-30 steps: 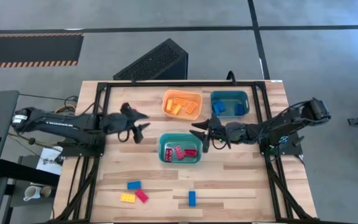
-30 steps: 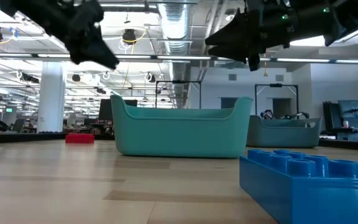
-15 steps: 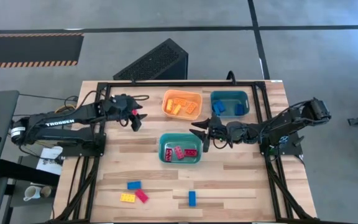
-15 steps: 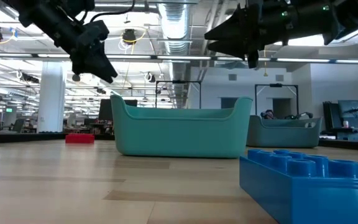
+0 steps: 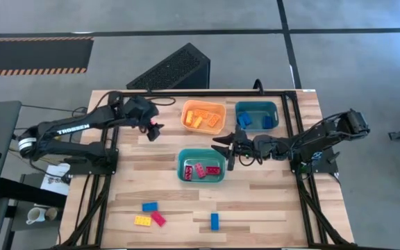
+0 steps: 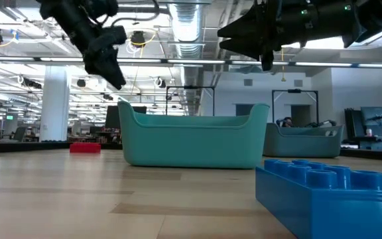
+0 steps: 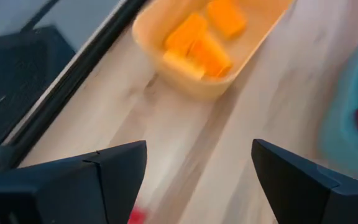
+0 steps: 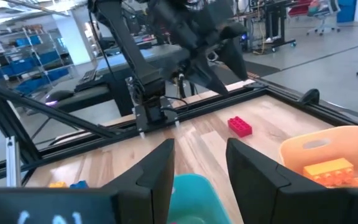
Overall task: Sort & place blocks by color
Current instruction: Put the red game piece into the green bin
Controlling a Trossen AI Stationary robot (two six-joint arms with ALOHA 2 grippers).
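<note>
So right now I'm between blocks: my left gripper [image 5: 154, 130] hangs over the far left part of the counter [image 5: 158, 187], just beside the orange bin [image 5: 203, 115], fingers spread wide with nothing between them. There's a red block [image 8: 240, 126] lying on the counter right under that gripper (easiest to spot from my right wrist camera), so I'd guess that's my next target. It needs me to drop down, straddle it and close, then carry it to the teal bin [image 5: 203, 165] where the red ones [image 5: 200, 170] sit.

My right gripper [image 5: 230, 148] hovers at the far right rim of that teal bin, fingers partly apart, nothing visible between them.

Four more blocks wait at the near edge: blue [image 5: 149, 206], yellow [image 5: 142, 221], red [image 5: 159, 219], and another blue [image 5: 214, 221], all well away from both grippers.
</note>
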